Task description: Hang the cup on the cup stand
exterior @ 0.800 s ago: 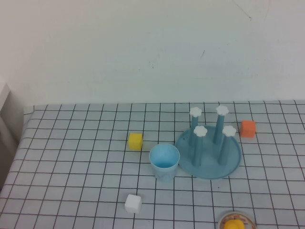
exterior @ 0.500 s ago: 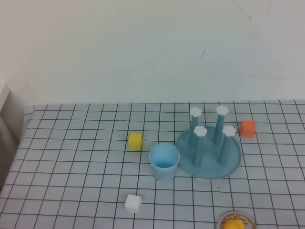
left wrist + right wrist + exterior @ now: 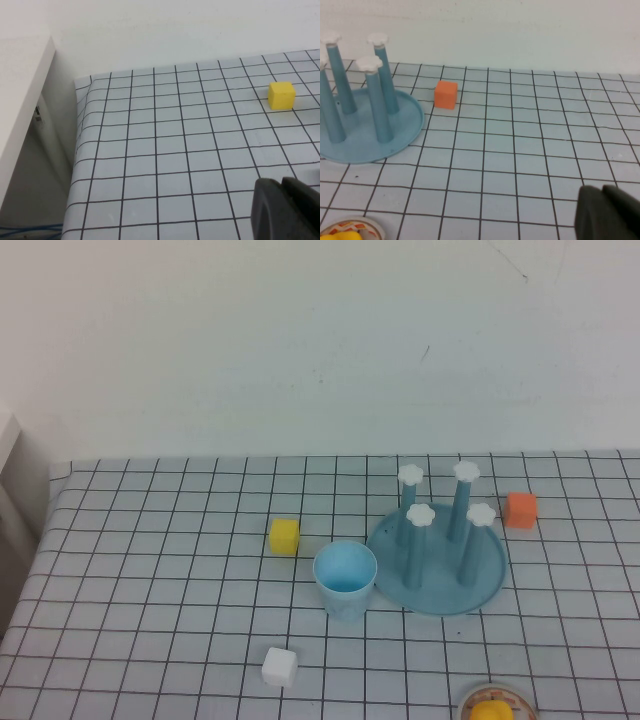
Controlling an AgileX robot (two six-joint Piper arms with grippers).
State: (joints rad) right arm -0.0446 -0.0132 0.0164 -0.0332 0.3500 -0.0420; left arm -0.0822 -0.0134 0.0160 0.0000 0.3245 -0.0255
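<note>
The light blue cup (image 3: pixel 346 579) stands upright, mouth up, on the checked table, just left of the cup stand (image 3: pixel 438 560). The stand is a round blue dish with four upright blue pegs capped by white flowers; it also shows in the right wrist view (image 3: pixel 365 125). Neither arm shows in the high view. My left gripper (image 3: pixel 283 186) is shut and empty, raised over the table's left part, far from the cup. My right gripper (image 3: pixel 603 194) is shut and empty over the table to the right of the stand.
A yellow cube (image 3: pixel 284 536) lies left of the cup, also in the left wrist view (image 3: pixel 281 95). A white cube (image 3: pixel 279 666) lies near the front. An orange cube (image 3: pixel 520 509) sits right of the stand. A round dish with a yellow thing (image 3: pixel 494 706) is at the front edge. The table's left edge (image 3: pixel 76 165) drops off.
</note>
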